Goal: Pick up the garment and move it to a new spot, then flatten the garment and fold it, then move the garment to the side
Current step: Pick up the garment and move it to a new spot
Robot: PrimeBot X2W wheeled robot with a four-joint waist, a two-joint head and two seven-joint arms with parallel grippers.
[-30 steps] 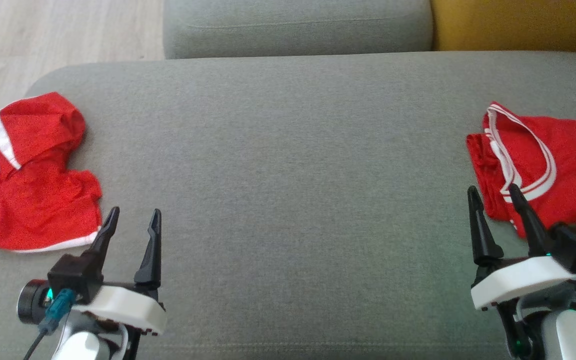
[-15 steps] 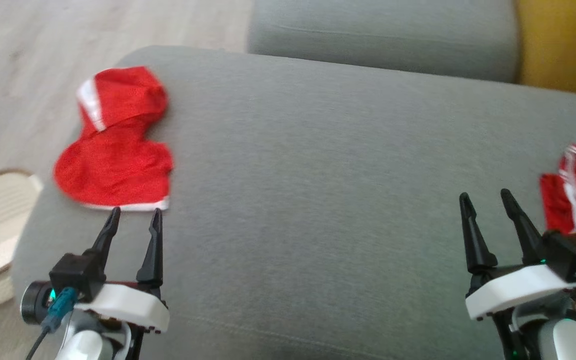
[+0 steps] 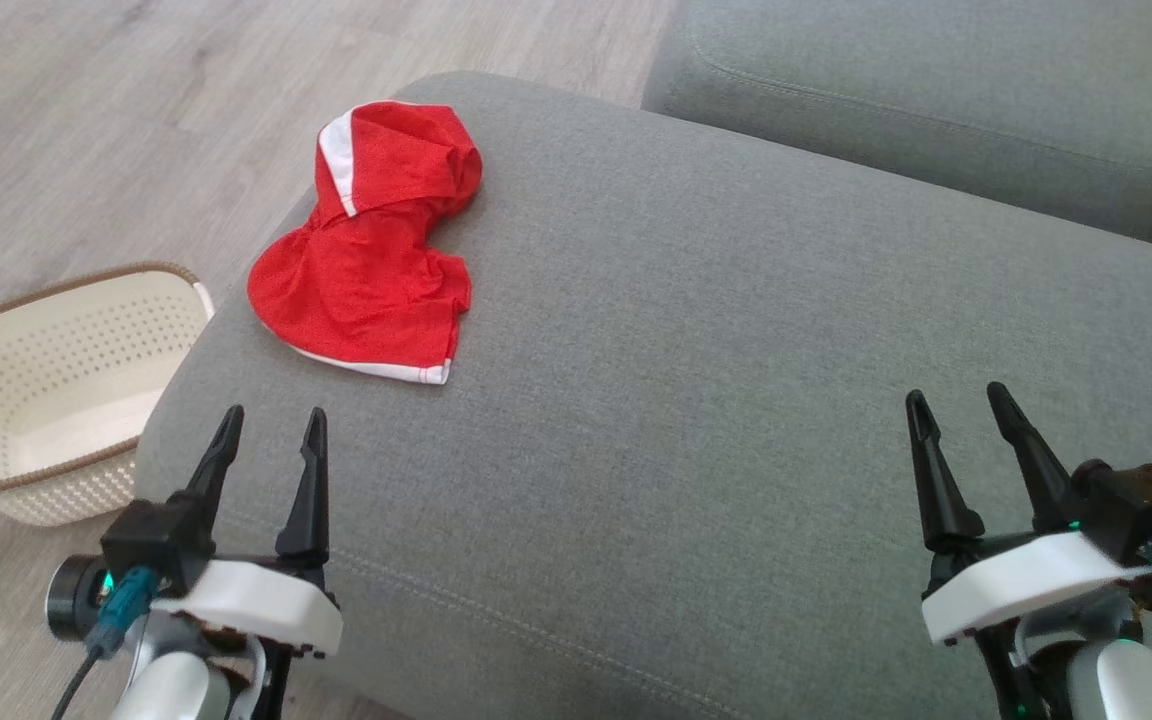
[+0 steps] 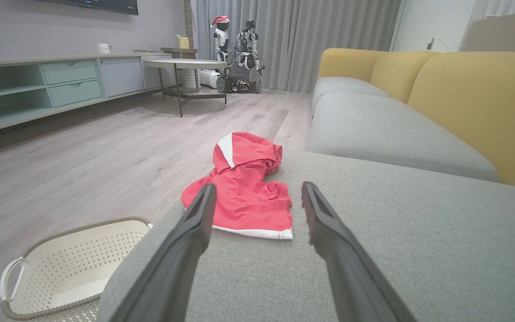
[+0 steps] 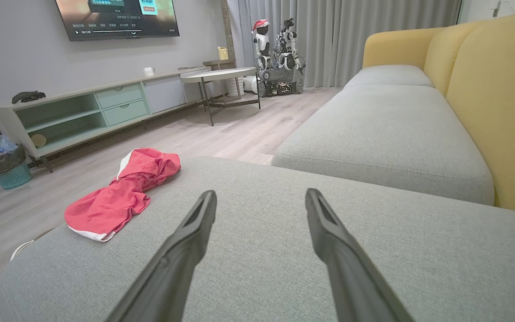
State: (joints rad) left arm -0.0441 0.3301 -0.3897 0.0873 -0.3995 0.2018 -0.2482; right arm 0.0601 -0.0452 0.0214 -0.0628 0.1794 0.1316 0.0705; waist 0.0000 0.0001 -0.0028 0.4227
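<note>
A crumpled red garment with white trim (image 3: 371, 245) lies near the left end of the grey sofa seat (image 3: 736, 400). From the left wrist it shows straight ahead (image 4: 244, 188); from the right wrist it sits off to the left (image 5: 119, 197). My left gripper (image 3: 271, 420) hangs open and empty just short of the garment's white hem, over the seat's front left corner. My right gripper (image 3: 954, 400) is open and empty too, far to the right above bare cushion. Each wrist view looks out between its own spread fingers (image 4: 195, 232) (image 5: 190, 241).
A white perforated basket with a brown rim (image 3: 46, 390) stands on the wooden floor beside the sofa's left end. A second seat cushion (image 3: 936, 100) lies beyond. Yellow backrests (image 4: 463, 103), a TV bench (image 5: 96, 112), a round table and another robot (image 5: 280, 58) are farther off.
The head camera has swung left: the red garment now sits nearer the picture's middle, the basket has come into view, and the striped red jersey at the right has slid out. Both grippers stay open.
</note>
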